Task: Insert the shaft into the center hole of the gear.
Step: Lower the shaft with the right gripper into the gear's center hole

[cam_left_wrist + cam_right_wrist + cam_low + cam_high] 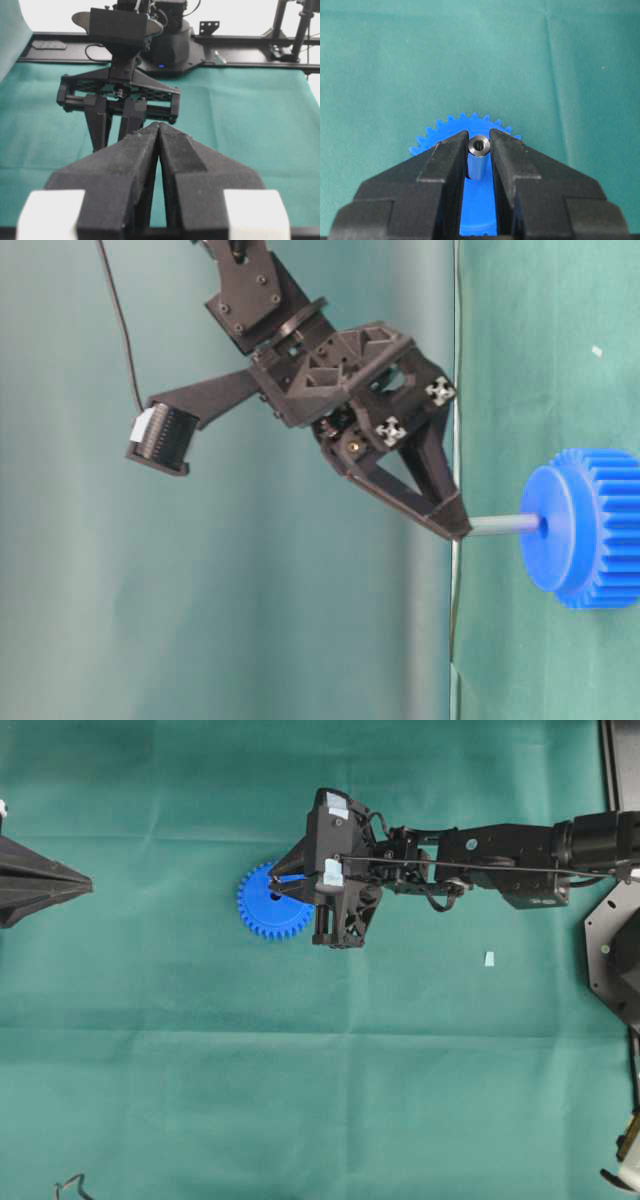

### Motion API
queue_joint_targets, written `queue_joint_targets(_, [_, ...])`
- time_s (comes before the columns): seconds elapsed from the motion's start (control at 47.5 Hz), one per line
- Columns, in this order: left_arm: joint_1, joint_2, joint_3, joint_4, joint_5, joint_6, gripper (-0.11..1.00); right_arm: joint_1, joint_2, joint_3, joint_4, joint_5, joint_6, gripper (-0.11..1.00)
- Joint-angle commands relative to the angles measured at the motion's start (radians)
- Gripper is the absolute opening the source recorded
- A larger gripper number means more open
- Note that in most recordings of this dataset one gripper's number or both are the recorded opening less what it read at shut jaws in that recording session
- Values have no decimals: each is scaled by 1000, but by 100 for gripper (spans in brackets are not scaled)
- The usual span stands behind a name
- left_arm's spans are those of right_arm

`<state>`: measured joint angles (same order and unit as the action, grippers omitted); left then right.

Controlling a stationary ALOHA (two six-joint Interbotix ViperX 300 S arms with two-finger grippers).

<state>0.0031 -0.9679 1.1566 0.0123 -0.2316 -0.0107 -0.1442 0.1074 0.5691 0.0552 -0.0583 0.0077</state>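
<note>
The blue gear (pixel 262 908) lies flat on the green cloth. My right gripper (pixel 479 139) hangs over it, shut on the shaft (pixel 478 161), a short silvery pin with a hollow end. In the table-level view the shaft (pixel 505 525) runs from the right gripper (pixel 458 529) to the middle of the gear (pixel 590 530). There its end is at the edge of the center hole, and its depth is hidden. My left gripper (pixel 159 125) is shut on nothing. In the overhead view the left gripper (pixel 88 883) stays far left of the gear.
A small pale scrap (pixel 489 958) lies on the cloth to the right of the gear, under the right arm's reach. Black frame parts (pixel 612 950) stand at the right edge. A bent wire piece (pixel 70 1184) sits at the bottom left corner.
</note>
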Motion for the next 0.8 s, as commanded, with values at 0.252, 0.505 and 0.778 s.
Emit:
queue_joint_targets(0.252, [2, 3, -26, 2, 0, -2, 0, 3, -5, -14, 3, -20, 3, 18])
queue_joint_targets(0.505, [2, 3, -26, 3, 0, -2, 0, 14, -3, -18, 3, -44, 3, 18])
queue_joint_targets(0.778, [2, 3, -26, 3, 0, -2, 0, 17, 3, -17, 3, -43, 3, 18])
